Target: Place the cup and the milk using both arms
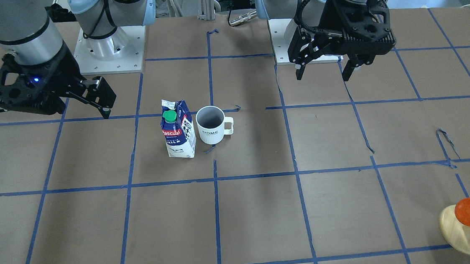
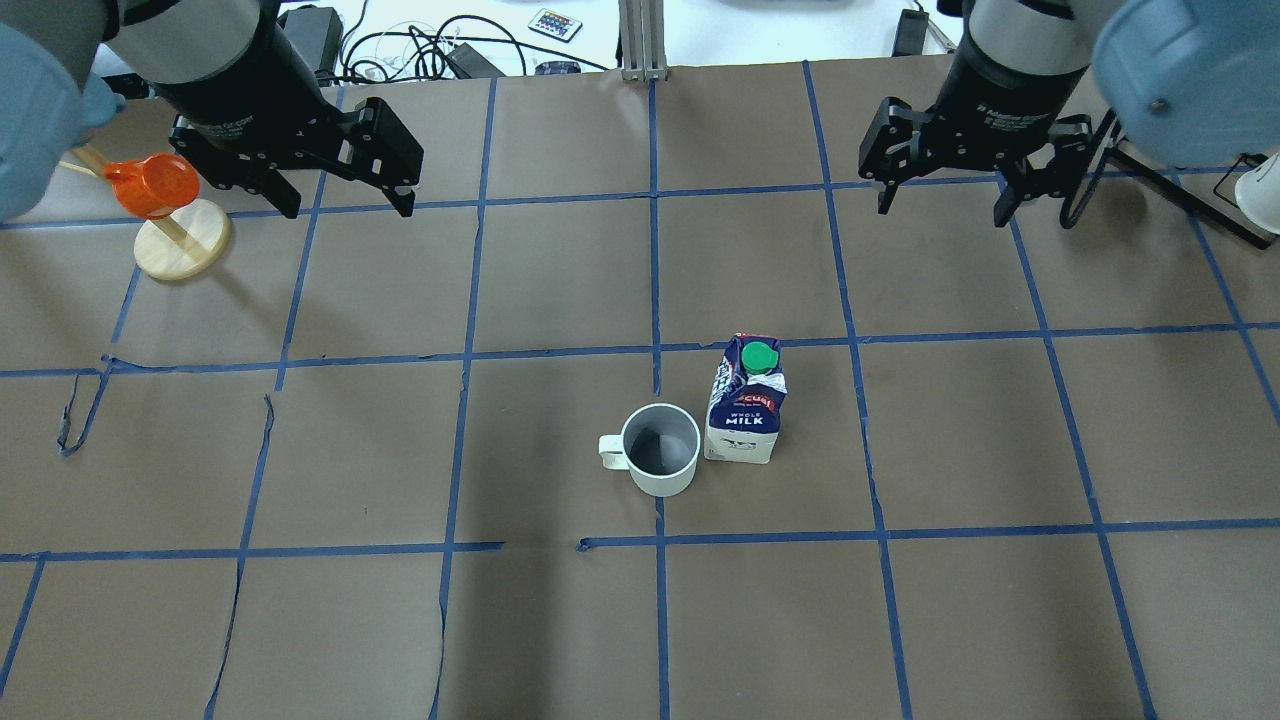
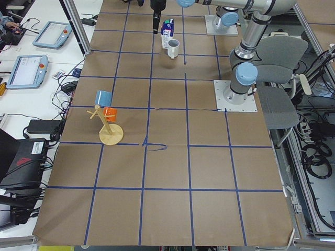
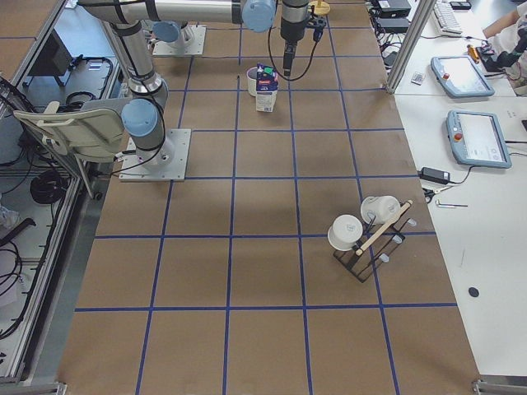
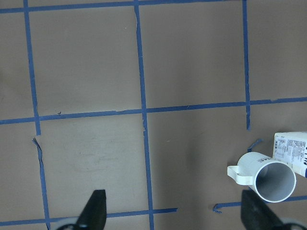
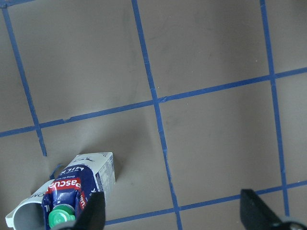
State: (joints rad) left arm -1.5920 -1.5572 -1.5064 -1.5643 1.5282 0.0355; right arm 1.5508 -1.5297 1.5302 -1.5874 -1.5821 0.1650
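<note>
Cup (image 2: pixel 660 470), smooth white ceramic, beside gable-top milk carton (image 2: pixel 745 420), left tool (image 2: pixel 349 208) and right tool (image 2: pixel 944 210) both released

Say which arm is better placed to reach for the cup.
Left, likely. The cup stands on the left arm's side of the milk, handle pointing that way, and the left gripper is open and empty. The right gripper would have to reach past the milk.

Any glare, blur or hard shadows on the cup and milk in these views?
Front-facing: cup and milk sharp, no glare; soft shadows band the table. Overhead: bench beyond the table blown out white. Right wrist: milk label readable, carton cropped at the bottom edge. Side views: both too small for detail.
</note>
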